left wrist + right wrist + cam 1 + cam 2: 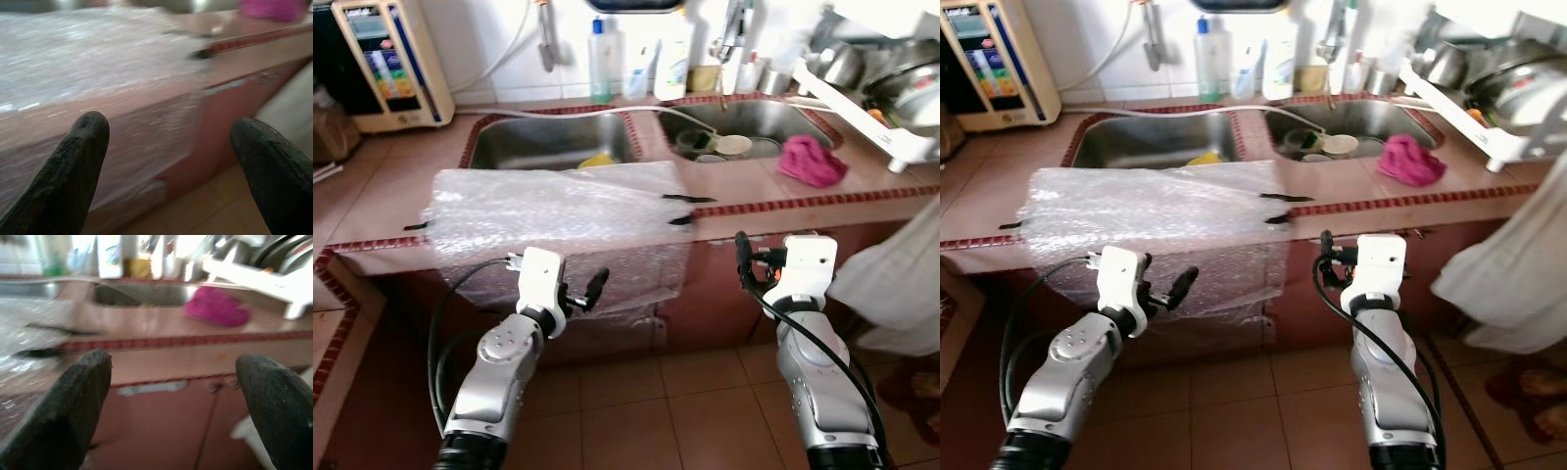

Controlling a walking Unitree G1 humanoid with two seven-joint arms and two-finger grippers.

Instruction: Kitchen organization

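Here the tiled table runs across the view with a double sink set in it. A sheet of bubble wrap lies taped over the table's front edge, just before the sink, and hangs down the cabinet face. A pink cloth sits on the table beside the right basin. Both arms are raised before the cabinet: the left hand faces the hanging wrap, fingers wide and empty; the right hand is spread wide too, holding nothing.
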